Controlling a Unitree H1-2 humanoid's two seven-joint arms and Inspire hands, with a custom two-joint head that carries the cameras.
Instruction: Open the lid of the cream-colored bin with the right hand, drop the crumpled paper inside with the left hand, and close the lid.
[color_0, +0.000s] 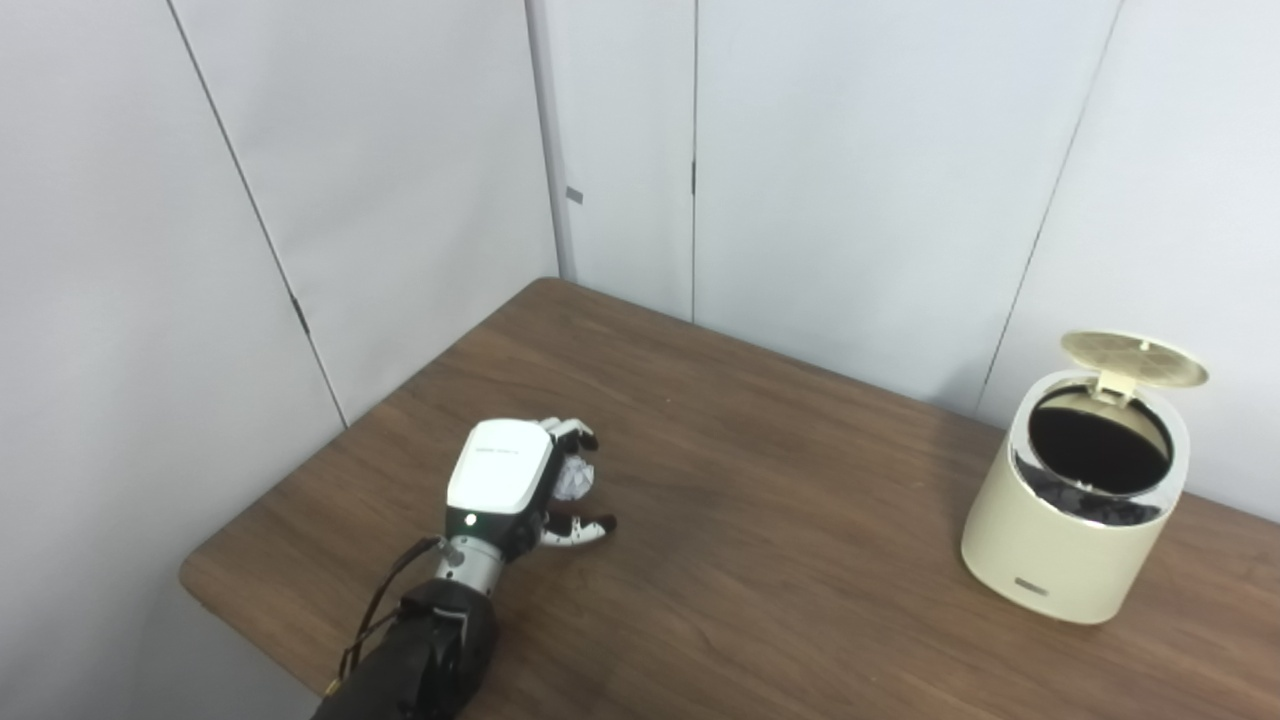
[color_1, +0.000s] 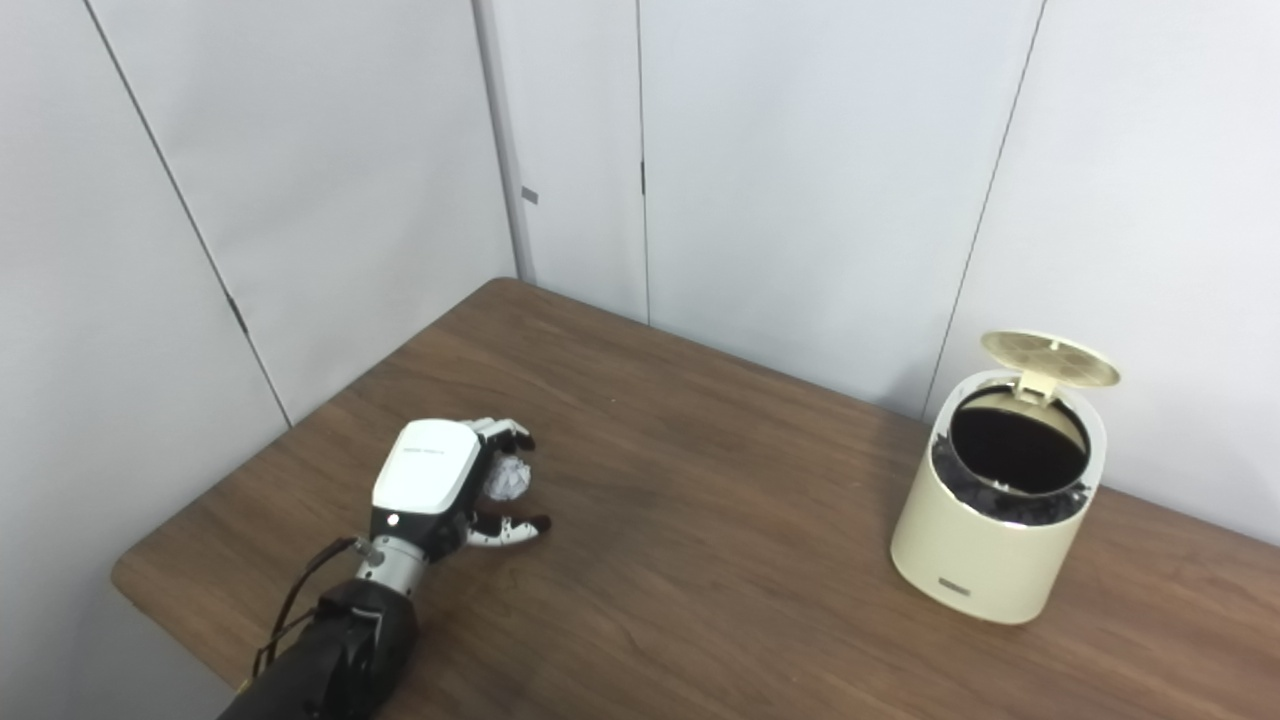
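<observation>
The white crumpled paper (color_0: 573, 478) lies on the brown table (color_0: 780, 520) near its left end. My left hand (color_0: 520, 485) is low beside it, palm toward it. The fingers (color_0: 572, 433) curl past the paper's far side and the thumb sticks out on its near side, with a visible gap on both sides, so the hand is open around the paper. The cream-colored bin (color_0: 1060, 545) stands far to the right by the wall. Its round lid (color_0: 1135, 360) is tipped up on the back hinge, showing a dark liner inside (color_1: 1018, 440). My right hand is out of sight.
White wall panels close off the table's back and left sides. The table's rounded left corner (color_0: 200, 575) lies to the left of my left forearm. A wide stretch of bare wood separates my hand from the bin.
</observation>
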